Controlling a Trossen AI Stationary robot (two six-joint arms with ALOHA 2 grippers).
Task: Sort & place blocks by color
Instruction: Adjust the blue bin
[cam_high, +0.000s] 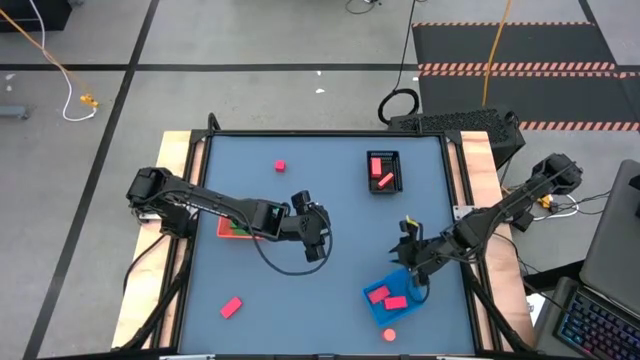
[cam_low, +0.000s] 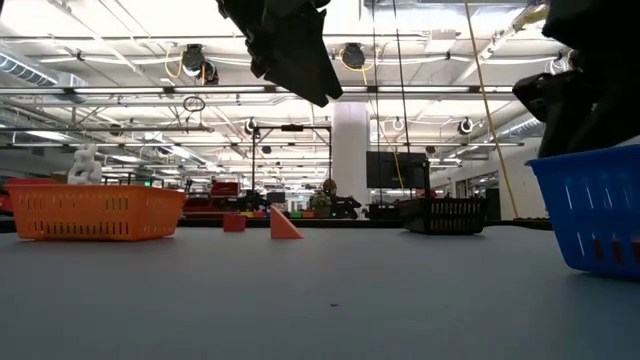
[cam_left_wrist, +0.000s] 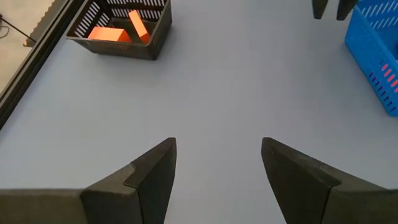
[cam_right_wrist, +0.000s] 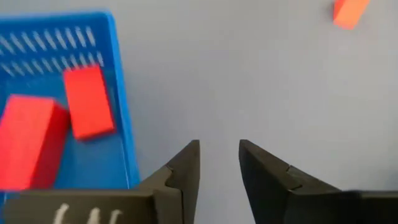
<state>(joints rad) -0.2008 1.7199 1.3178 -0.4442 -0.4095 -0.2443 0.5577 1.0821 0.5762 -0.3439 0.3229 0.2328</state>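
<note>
My left gripper (cam_high: 316, 238) (cam_left_wrist: 217, 146) hangs open over bare table near the middle, touching nothing. My right gripper (cam_high: 407, 243) (cam_right_wrist: 219, 149) is open with a narrow gap, just beside the blue tray's (cam_high: 402, 282) far-left corner, and holds nothing. Two red-pink bar blocks (cam_right_wrist: 89, 101) (cam_right_wrist: 25, 140) lie flat in the blue tray. The black tray (cam_high: 383, 155) (cam_left_wrist: 118, 46) holds a few red-orange blocks (cam_left_wrist: 138, 23). The orange-red tray (cam_high: 224, 230), with green pieces in it, lies partly under my left arm. Loose blocks rest on the table: a pink cube (cam_high: 280, 165), a pink bar (cam_high: 231, 307) and a red piece (cam_high: 389, 335).
The blue-grey table (cam_high: 330, 300) has a raised dark rim and wooden side strips. A black cable (cam_high: 285, 265) loops from my left arm over the middle. Bare surface lies between the trays. In the low view the orange tray (cam_low: 95, 212) stands left and the blue tray (cam_low: 590, 210) right.
</note>
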